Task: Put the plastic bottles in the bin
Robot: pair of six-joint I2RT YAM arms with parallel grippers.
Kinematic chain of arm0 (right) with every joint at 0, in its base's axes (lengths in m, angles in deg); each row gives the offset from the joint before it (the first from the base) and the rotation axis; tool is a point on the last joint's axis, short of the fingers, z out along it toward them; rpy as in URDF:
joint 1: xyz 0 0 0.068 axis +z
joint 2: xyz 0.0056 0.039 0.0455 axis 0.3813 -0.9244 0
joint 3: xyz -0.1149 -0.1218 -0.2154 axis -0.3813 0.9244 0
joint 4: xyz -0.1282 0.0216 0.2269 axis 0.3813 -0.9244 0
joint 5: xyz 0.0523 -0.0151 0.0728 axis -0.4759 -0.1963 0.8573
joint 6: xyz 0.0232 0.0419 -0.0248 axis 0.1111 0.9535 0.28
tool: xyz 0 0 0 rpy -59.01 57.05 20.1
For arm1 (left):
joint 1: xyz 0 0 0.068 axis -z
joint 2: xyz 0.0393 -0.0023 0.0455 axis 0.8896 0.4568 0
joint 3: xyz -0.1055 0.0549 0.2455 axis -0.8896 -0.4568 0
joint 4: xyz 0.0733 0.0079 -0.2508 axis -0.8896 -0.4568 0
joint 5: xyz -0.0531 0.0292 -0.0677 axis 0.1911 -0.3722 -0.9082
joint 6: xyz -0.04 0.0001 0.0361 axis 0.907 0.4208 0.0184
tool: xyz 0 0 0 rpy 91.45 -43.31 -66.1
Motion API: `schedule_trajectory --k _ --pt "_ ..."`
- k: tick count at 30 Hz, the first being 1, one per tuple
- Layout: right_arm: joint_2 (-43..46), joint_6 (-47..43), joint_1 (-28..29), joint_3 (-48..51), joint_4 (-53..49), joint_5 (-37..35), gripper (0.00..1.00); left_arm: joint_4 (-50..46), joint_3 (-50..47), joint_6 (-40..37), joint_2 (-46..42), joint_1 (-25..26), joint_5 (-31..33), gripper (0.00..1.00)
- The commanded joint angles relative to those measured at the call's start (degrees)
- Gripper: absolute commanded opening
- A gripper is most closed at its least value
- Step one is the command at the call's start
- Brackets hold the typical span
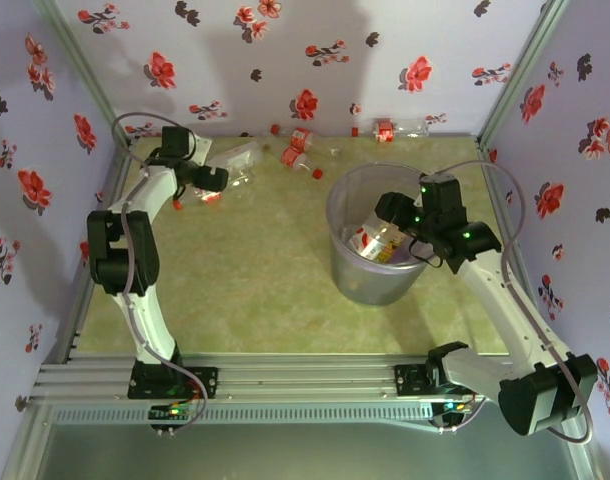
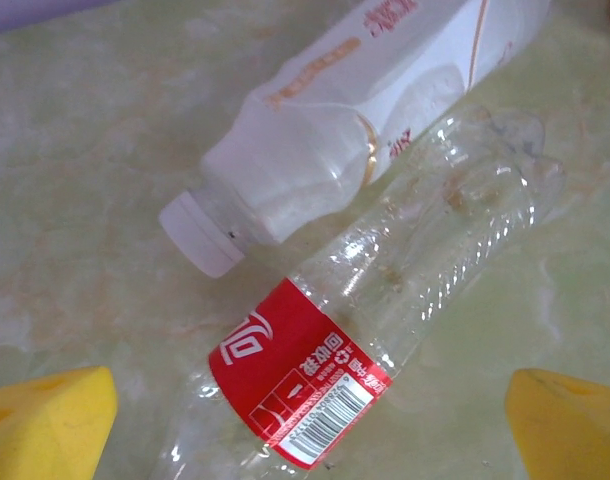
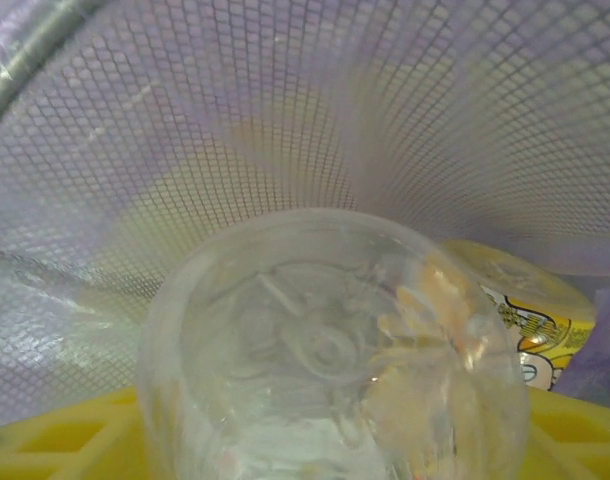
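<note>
Bottle [image 3: 330, 340] clear | right end effector [image 3: 323, 445] grips it | left end effector [image 2: 307, 425] spread wide

Flower-print walls [image 1: 315, 60], pale green tabletop [image 1: 255, 280]

Top camera: high behind arm bases [image 1: 173, 380], looking down. Left wrist close over table [image 2: 75, 180]. Right wrist peers inside bin [image 3: 285, 100]; top view covers both.

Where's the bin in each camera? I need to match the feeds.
Top external: the bin stands right of centre on the table.
Right wrist: its mesh wall spans the upper frame, behind the clear bottle.
Left wrist: faces a white bottle and a red-labelled bottle lying on the table.
Shared landmark: the yellow-labelled bottle inside the bin, at lower right in the right wrist view.
</note>
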Motion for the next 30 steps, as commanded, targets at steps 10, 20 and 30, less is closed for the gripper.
schedule_trajectory --k 10,20,30 --pt "0.4 -7.9 -0.7 -8.6 -7.2 -4.2 0.83 -8.9 5.7 -6.0 4.7 -0.2 -3.9 1.0" --pt "1.9 -10.3 -1.4 -10.5 -8.7 -6.1 0.82 -12.8 5.9 -7.2 5.9 -0.2 -3.9 1.0" --pt "2.1 -10.7 -2.3 -10.9 -7.4 -6.1 0.81 -17.0 4.8 -8.1 6.3 0.2 -4.3 1.0"
